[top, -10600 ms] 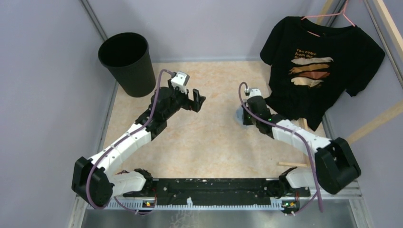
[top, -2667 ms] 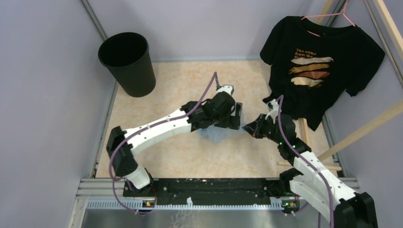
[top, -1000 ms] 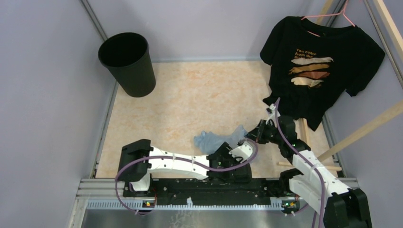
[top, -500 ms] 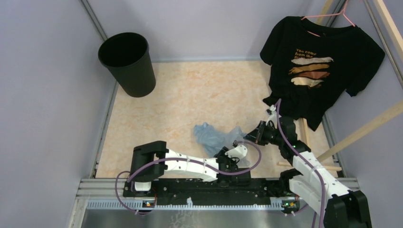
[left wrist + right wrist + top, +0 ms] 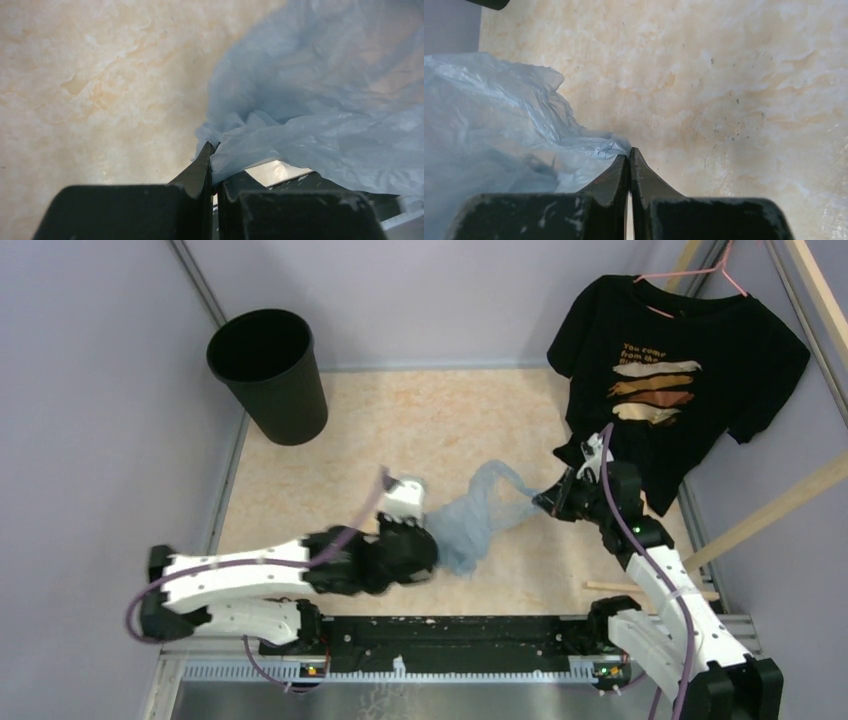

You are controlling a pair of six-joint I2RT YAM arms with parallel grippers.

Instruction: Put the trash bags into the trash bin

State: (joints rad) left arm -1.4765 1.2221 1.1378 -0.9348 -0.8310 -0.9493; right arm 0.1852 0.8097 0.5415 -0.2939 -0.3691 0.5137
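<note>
A crinkly light-blue trash bag [image 5: 480,515] hangs stretched between both grippers above the middle of the table. My left gripper [image 5: 432,552] is shut on its lower left edge; in the left wrist view the film [image 5: 310,100] bunches at the left gripper's [image 5: 214,150] closed fingertips. At the bag's right end my right gripper [image 5: 545,502] is shut on a corner, and the right wrist view shows the plastic [image 5: 499,120] pinched at the right gripper's [image 5: 629,152] tips. The black round trash bin [image 5: 268,372] stands upright at the far left corner, well apart from both grippers.
A black printed T-shirt [image 5: 670,370] hangs on a pink hanger at the far right, close behind the right arm. Pale lavender walls bound the table on the left and at the back. Wooden slats [image 5: 780,505] lean at the right edge.
My left gripper has come up from the near edge and closed on the bag. The bag has risen off the table and is stretched out; the right gripper has lifted a little.
</note>
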